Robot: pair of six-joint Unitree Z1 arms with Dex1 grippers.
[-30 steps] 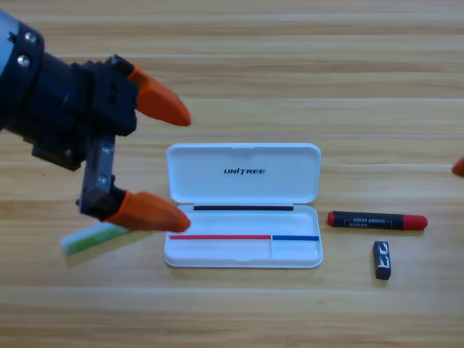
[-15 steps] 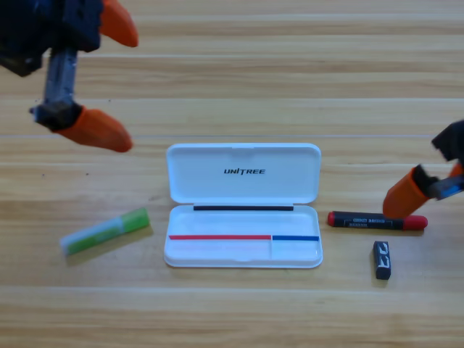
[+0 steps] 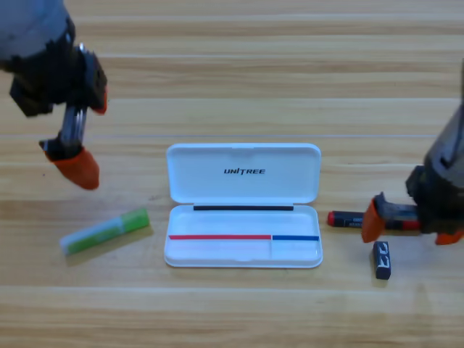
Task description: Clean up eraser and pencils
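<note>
You lose most of the black-and-red pencil [image 3: 344,218] behind the right gripper [image 3: 409,226]: only its left red end, a short stretch of black barrel and a bit of its right red end show, and its lettering cannot be read. Whether the jaws touch the pencil you cannot tell, since the gripper's body covers that spot. The right arm itself is cut off by the picture's right edge. The left gripper [image 3: 87,138] shows one orange jaw fully, the other only as a sliver behind its black body. The white marks on the eraser [image 3: 382,259] are too small to read.
</note>
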